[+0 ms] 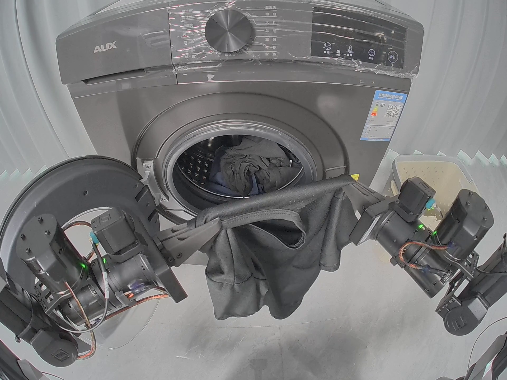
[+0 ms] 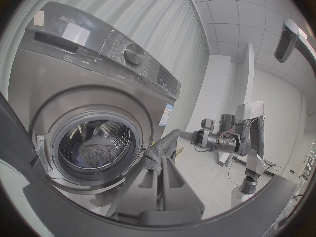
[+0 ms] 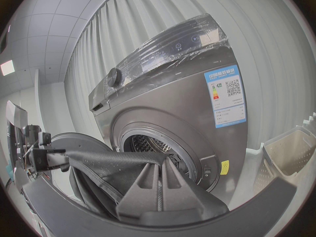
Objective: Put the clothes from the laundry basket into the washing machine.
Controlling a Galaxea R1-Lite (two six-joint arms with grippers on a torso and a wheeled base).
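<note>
While clamping black fabric garment (image 1: 264, 244) between left gripper (image 1: 211, 225) and right gripper (image 1: 350, 182), leaves loading into part-filled grey metal washing machine (image 1: 237, 96).

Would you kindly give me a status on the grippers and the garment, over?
Left gripper and right gripper: jaws shut on dark garment, stretched between them. Hangs before washing machine opening. Door open, clothes already in drum.
</note>
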